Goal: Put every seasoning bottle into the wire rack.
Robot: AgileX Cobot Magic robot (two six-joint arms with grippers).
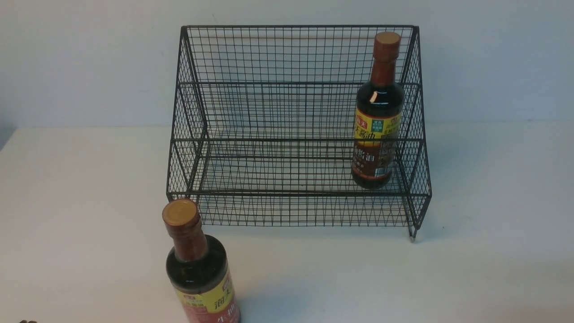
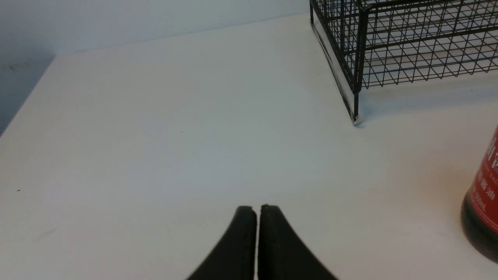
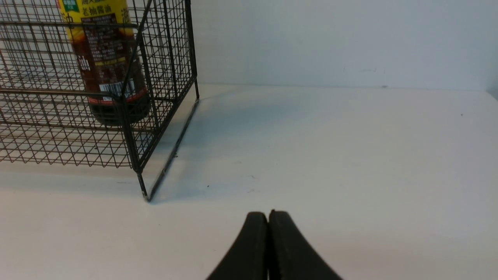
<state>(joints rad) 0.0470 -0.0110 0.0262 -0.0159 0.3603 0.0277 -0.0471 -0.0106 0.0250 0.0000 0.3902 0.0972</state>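
Note:
The black wire rack (image 1: 296,112) stands at the back middle of the white table. One seasoning bottle (image 1: 376,130) stands upright on its lower tier at the right end; it also shows in the right wrist view (image 3: 107,66). The other seasoning bottle (image 1: 199,273) stands upright on the table in front of the rack's left corner; its lower edge shows in the left wrist view (image 2: 482,217). My left gripper (image 2: 256,208) is shut and empty over bare table, to the left of that bottle. My right gripper (image 3: 267,214) is shut and empty, off the rack's right corner (image 3: 142,182). Only the tip of my left gripper shows in the front view.
The rack's front left corner leg (image 2: 355,116) shows in the left wrist view. The table's left edge (image 2: 27,97) runs near a grey wall. The tip of my left gripper shows at the front view's lower left edge.

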